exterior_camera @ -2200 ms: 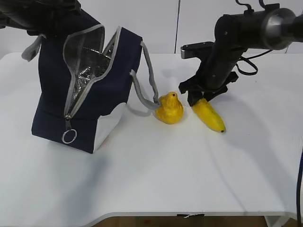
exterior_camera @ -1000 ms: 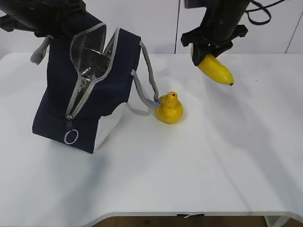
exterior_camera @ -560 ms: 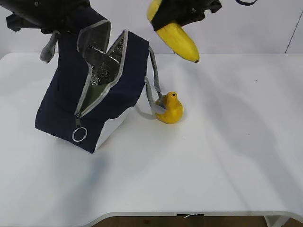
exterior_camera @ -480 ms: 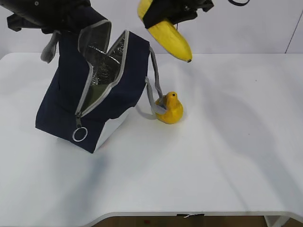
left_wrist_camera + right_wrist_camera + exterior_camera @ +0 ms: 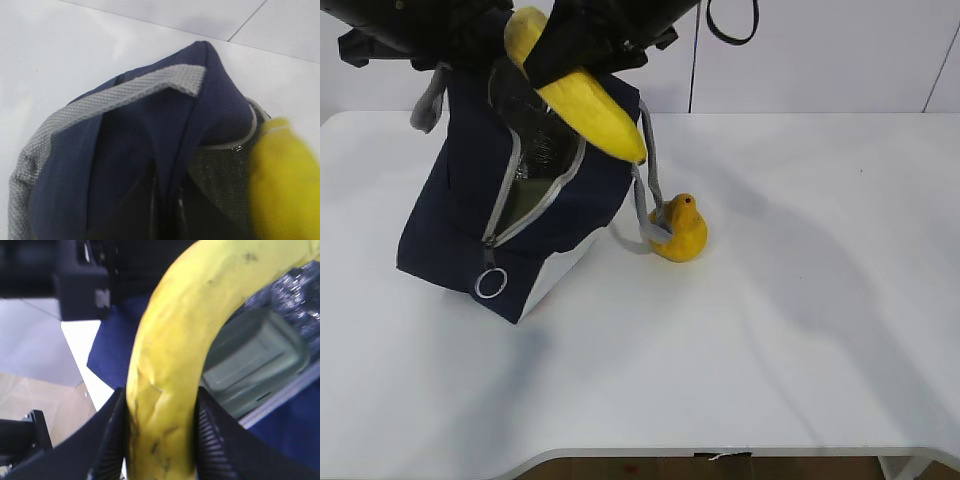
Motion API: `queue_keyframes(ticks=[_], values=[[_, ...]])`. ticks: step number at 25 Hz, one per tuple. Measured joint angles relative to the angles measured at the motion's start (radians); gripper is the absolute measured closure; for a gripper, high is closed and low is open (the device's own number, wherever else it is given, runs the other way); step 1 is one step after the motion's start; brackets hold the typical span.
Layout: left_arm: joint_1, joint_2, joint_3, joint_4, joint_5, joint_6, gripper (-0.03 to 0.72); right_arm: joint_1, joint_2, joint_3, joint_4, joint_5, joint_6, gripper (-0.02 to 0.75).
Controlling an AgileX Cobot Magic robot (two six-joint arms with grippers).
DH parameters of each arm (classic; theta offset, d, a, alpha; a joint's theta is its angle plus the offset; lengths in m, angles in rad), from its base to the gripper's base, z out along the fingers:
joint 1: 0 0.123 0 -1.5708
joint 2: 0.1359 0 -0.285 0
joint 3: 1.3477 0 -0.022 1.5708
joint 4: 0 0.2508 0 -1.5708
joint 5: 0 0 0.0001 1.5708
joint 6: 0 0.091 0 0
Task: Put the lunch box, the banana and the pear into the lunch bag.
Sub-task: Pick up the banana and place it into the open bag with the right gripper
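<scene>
The banana [image 5: 578,95] has come across from the right of the worktop [image 5: 770,330] and now hangs slanted over the mouth of the bag [image 5: 460,220], its dark tip pointing to about 4 o'clock, just past the bag's right edge. That puts the second item at the point of release. The right tool [image 5: 160,432] has its jaws part open and clamped on the banana's sides, as the right wrist view shows plainly.

In that same view the green lid of the lunch box [image 5: 252,365] lies inside against the foil lining, so that item is already packed. The pear [image 5: 680,229] sits on the worktop at the bag's 3 o'clock, touching a grey strap; it is the one left.

The left tool is shut; its own tips are hard to make out, but it seems to pinch the bag's upper edge [image 5: 150,100], holding it up and open.

Against the frame a second ago, the bag has shifted slightly, and the pear has not moved.
</scene>
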Motion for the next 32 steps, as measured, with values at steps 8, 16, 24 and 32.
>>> queue_keyframes(ticks=[8,16,24,32], values=[[0.000,0.000,0.000,0.000,0.000,0.000,0.690,0.014,0.073,0.000,0.000,-0.013,-0.004,0.433],[0.000,0.000,0.000,-0.011,0.000,0.000,0.690,0.016,0.130,0.000,0.042,-0.155,0.006,0.432],[0.000,0.000,0.000,-0.022,0.002,0.000,0.690,0.024,0.173,0.000,0.135,-0.215,0.027,0.277],[0.000,0.000,0.000,-0.022,0.004,0.000,0.690,0.026,0.175,-0.040,0.135,-0.216,0.021,0.148]])
